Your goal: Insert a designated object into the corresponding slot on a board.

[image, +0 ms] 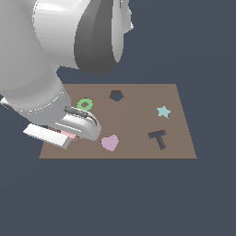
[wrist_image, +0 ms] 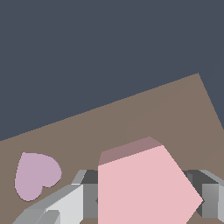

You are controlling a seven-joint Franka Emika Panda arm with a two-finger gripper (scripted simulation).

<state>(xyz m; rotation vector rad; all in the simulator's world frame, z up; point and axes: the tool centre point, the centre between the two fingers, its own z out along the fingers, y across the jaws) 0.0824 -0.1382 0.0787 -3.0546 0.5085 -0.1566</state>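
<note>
The light-pink pentagon block (wrist_image: pixel 144 183) fills the space between my gripper's fingers (wrist_image: pixel 65 205) in the wrist view, and both pads touch its sides. In the exterior view only a sliver of the pentagon block (image: pixel 69 135) shows under the gripper (image: pixel 70 136), at the near corner of the brown board (image: pixel 138 122) on the exterior view's left. The dark pentagon slot (image: pixel 116 95) lies near the board's far edge, well away from the gripper. I cannot tell whether the block rests on the board (wrist_image: pixel 131 118) or hangs just above it.
A mauve heart (image: pixel 110 142) (wrist_image: pixel 35 173) lies on the board close beside the gripper. A green ring (image: pixel 85 104) sits just behind the hand. A pale teal star (image: pixel 163 111) and a dark T-shaped slot (image: pixel 158 138) are toward the exterior view's right. The arm's bulk hides the upper left.
</note>
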